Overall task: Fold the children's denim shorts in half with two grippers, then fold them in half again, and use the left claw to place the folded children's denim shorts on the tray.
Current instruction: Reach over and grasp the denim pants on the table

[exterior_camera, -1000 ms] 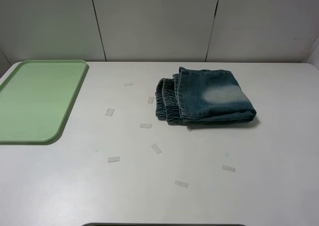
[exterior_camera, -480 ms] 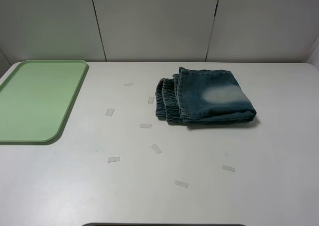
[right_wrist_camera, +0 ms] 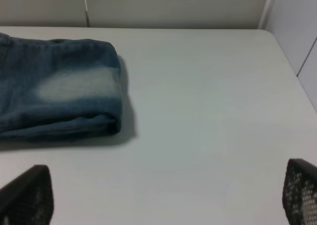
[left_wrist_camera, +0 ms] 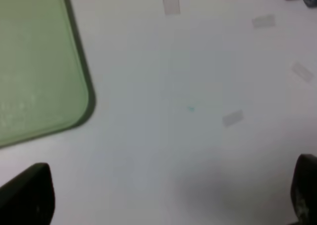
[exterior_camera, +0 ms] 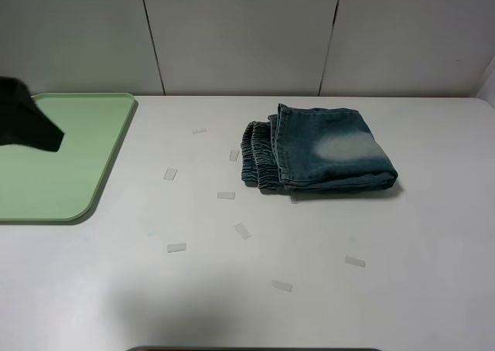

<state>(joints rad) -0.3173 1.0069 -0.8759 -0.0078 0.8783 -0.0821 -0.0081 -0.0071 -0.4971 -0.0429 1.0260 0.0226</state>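
Looking down from up high, we see the children's denim shorts (exterior_camera: 321, 158) folded into a small thick pile on the white table (exterior_camera: 387, 235). They lie a bit right of the middle, toward the far side. Their bunchy waistband points left and a whitish patch shows on top. The green tray (exterior_camera: 69, 181) sits at the far left, well apart from the shorts. A black part of the left arm (exterior_camera: 27, 127) hangs over the tray's left side. The left claw (left_wrist_camera: 166, 200) is spread wide above the bare table, just beside the tray's near right corner, and it grips nothing. The right gripper (right_wrist_camera: 163, 200) is spread wide too, near the shorts' right side but not touching them. Small bits of clear tape (exterior_camera: 243, 230) lie scattered on the table between the tray and the shorts.
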